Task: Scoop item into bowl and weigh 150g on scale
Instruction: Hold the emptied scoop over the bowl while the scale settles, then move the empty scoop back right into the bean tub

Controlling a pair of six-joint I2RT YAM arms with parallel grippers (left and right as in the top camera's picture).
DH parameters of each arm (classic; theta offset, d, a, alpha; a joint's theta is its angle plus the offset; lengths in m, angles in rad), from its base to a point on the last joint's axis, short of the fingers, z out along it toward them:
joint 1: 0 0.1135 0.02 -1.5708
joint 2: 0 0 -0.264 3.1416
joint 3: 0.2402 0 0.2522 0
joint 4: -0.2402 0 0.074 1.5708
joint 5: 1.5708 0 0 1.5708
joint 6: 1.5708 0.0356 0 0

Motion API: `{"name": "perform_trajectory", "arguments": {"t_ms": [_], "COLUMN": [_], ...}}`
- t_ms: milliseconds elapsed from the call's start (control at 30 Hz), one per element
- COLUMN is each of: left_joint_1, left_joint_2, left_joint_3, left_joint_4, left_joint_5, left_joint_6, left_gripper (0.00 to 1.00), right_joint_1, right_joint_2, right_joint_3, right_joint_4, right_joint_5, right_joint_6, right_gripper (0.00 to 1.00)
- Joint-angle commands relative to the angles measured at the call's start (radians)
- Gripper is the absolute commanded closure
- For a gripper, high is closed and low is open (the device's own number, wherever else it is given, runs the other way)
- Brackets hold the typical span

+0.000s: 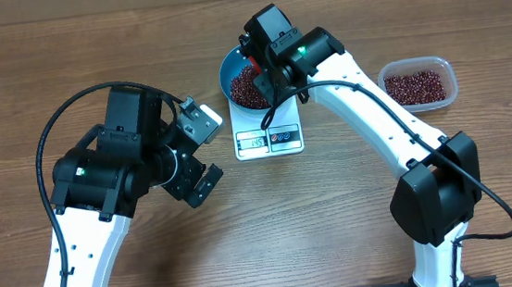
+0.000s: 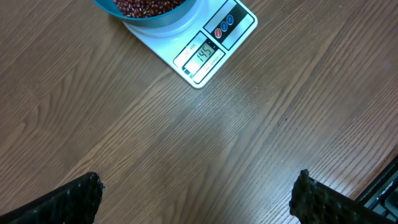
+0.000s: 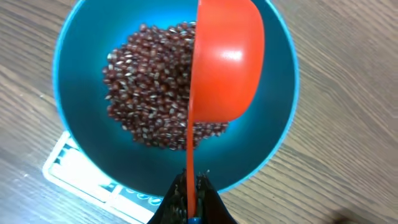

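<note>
The blue bowl [image 1: 231, 71] stands on the white scale [image 1: 270, 139] and holds a heap of dark red-brown beans [image 1: 249, 90]. In the right wrist view my right gripper [image 3: 191, 180] is shut on the thin handle of an orange-red scoop [image 3: 227, 62]. The scoop is turned on its side over the beans [image 3: 149, 81] inside the bowl [image 3: 81, 81]. Left of the scale, my left gripper [image 1: 203, 153] hangs open over bare table. Its two fingers stand wide apart with nothing between them [image 2: 198, 183]. The scale's display [image 2: 205, 55] appears to read 145.
A clear plastic container [image 1: 416, 83] with more beans sits at the right, beyond the right arm. The wooden table runs all around the scale. Both arm bases stand at the near edge.
</note>
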Motion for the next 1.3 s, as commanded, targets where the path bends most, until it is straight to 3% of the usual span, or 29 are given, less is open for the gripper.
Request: {"name": "perform_trajectory", "arguments": {"t_ms": [0,600,800,933,1267], "left_joint_1": [0.004,0.004,0.004,0.004,0.004], "left_joint_2": [0.006,0.006,0.006,0.006,0.006], "left_joint_3": [0.0,0.0,0.0,0.0,0.0], "left_joint_4": [0.003,0.003,0.003,0.003,0.003], "left_joint_5": [0.019,0.019,0.019,0.019,0.019], "left_joint_6": [-0.01,-0.01,-0.01,-0.01,-0.01], "left_gripper": [0.0,0.0,0.0,0.0,0.0], "right_joint_1": [0.004,0.012,-0.014,-0.052,-0.192], "right_joint_2": [-0.047,-0.048,-0.048,-0.063,-0.225], "right_joint_3": [0.035,0.035,0.035,0.036,0.036], "right_joint_4": [0.011,0.023,0.024,0.006,-0.043], "right_joint_5": [0.101,0.11,0.099,-0.019,-0.43], "right_joint_6": [-0.003,-0.022,0.19,0.296,0.309], "right_gripper": [0.96,0.96,0.96,0.96,0.96]}}
